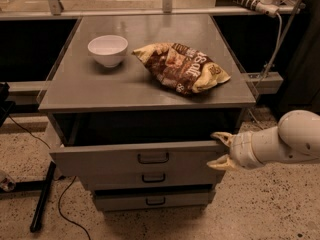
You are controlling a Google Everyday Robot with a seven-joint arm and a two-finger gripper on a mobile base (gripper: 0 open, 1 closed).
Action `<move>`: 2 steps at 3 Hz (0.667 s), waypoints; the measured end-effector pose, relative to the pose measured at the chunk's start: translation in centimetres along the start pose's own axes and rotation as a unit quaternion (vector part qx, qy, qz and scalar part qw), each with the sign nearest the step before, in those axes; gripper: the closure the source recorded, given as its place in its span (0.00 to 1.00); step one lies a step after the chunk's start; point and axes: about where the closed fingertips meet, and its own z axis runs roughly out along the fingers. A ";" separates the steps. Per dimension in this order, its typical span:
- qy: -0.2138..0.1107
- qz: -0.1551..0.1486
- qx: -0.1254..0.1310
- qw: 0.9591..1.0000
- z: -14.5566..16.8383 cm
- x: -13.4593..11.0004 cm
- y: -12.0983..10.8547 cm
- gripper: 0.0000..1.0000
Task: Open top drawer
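Note:
The top drawer (100,159) is the widest grey metal drawer under the cabinet top, with a small black loop handle (153,157) at the middle of its flat front. It stands pulled out, and a dark gap shows above it. My gripper (220,149) comes in from the right on a white arm and sits at the drawer front's right end. Its two tan fingers (221,137) are spread apart, one at the drawer's top edge and one lower against the front. They hold nothing.
A white bowl (107,49) and a crumpled chip bag (183,66) lie on the cabinet top (100,91). The mid-width drawer (120,178) and the narrowest drawer (125,201) sit below. A black stand leg (42,199) and a cable lie on the floor at left.

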 end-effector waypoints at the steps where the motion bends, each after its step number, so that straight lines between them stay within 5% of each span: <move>1: 0.000 0.000 0.000 1.000 -0.7 -0.5 -0.2 0.84; 2: 0.000 0.000 0.000 1.000 -1.4 -0.9 -0.5 1.00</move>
